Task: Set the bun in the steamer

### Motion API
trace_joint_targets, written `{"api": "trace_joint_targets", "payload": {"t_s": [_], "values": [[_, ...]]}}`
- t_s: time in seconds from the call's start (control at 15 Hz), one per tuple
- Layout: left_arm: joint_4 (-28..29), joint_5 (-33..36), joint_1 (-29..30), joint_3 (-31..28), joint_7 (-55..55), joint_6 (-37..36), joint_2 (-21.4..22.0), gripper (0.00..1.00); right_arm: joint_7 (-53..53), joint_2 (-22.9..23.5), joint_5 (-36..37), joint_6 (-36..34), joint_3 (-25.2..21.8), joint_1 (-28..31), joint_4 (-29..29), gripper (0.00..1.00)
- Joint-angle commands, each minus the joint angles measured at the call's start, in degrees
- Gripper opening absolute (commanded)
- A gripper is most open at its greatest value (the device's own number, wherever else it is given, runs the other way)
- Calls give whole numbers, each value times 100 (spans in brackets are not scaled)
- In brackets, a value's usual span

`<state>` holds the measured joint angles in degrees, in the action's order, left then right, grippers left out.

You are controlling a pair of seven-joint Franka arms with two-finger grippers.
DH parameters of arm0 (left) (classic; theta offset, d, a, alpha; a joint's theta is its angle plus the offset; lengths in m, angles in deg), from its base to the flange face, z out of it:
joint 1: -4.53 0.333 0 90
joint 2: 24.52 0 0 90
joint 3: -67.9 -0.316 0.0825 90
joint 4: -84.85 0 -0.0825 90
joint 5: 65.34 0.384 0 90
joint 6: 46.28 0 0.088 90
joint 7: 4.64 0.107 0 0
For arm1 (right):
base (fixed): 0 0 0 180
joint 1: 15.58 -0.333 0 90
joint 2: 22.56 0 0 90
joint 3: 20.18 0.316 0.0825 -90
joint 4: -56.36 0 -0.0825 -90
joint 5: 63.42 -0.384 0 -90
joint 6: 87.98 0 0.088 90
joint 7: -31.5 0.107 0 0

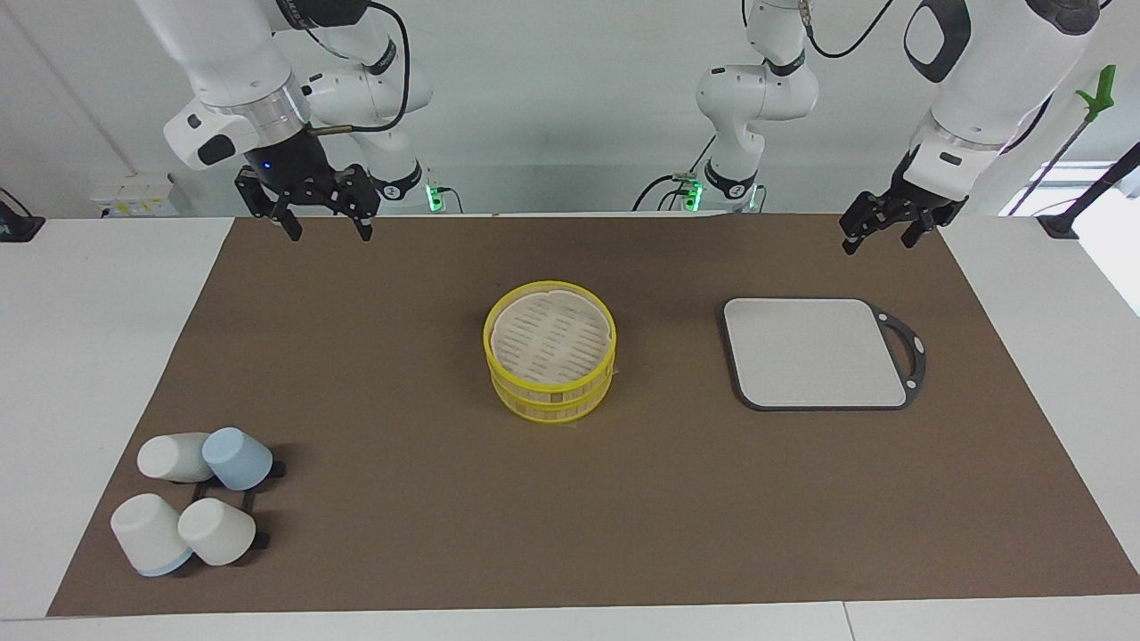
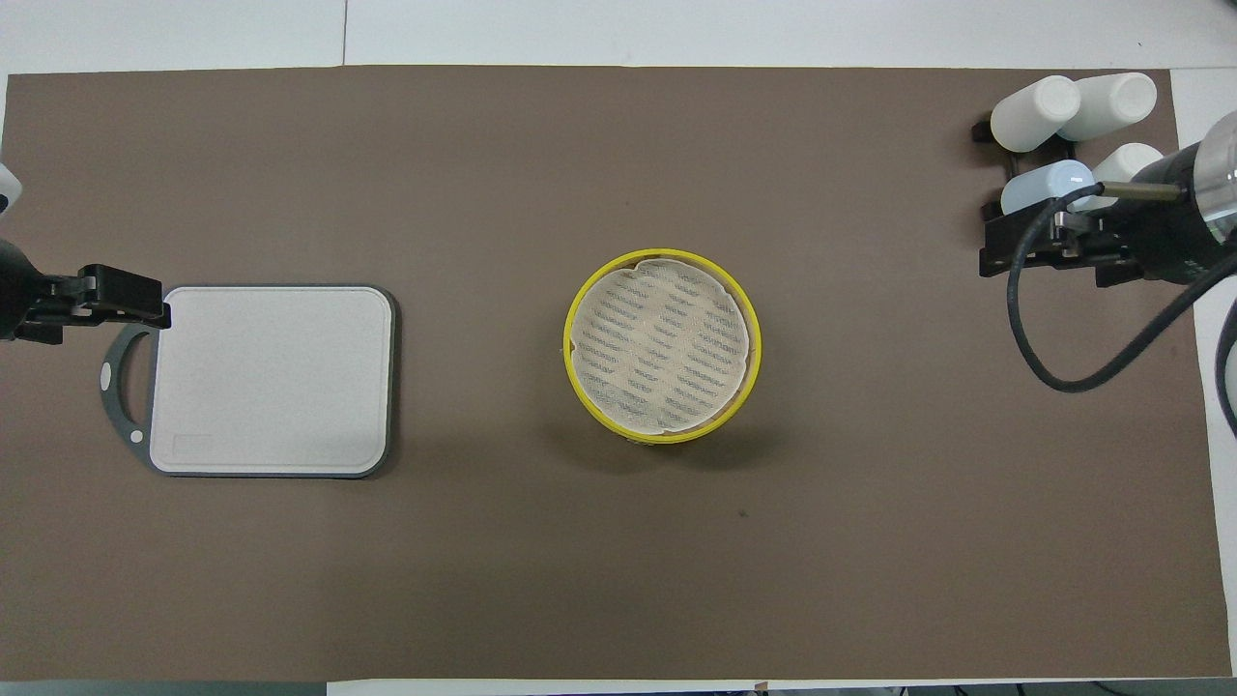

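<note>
The steamer (image 1: 549, 389) stands in the middle of the brown mat: two stacked bamboo tiers with yellow rims, and a pale woven liner over the slatted floor of the top tier. It also shows in the overhead view (image 2: 755, 340). No bun shows in either view, and the steamer's top tier holds nothing. My right gripper (image 1: 329, 233) hangs open and empty above the mat near the cups, at the right arm's end (image 2: 1049, 256). My left gripper (image 1: 880, 245) hangs open and empty above the mat near the grey board's handle (image 2: 124, 296). The right arm is moving; the left is nearly still.
A grey rectangular board (image 1: 815, 352) with a dark handle lies toward the left arm's end (image 2: 271, 382). Several white and pale blue cups (image 1: 191, 499) lie on a black rack at the right arm's end, farther from the robots than the steamer (image 2: 1073, 111).
</note>
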<state>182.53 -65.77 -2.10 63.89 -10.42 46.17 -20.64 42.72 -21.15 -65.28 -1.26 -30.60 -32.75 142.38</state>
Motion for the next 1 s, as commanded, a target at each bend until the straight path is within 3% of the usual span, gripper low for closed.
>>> {"api": "trace_joint_targets", "payload": {"t_s": [0.0,0.13,0.53,0.93], "values": [[-82,-88,56,24,95,-184,33,100,-636,-212,300,170,591,684,364,100],[-91,-88,56,24,95,-192,33,100,-858,-203,292,381,901,1127,345,100],[-91,-88,48,24,95,-219,60,100,-859,-45,300,197,902,1198,-6,100],[-91,-97,56,24,95,-272,68,100,-867,-54,265,21,928,1339,38,100]]}}
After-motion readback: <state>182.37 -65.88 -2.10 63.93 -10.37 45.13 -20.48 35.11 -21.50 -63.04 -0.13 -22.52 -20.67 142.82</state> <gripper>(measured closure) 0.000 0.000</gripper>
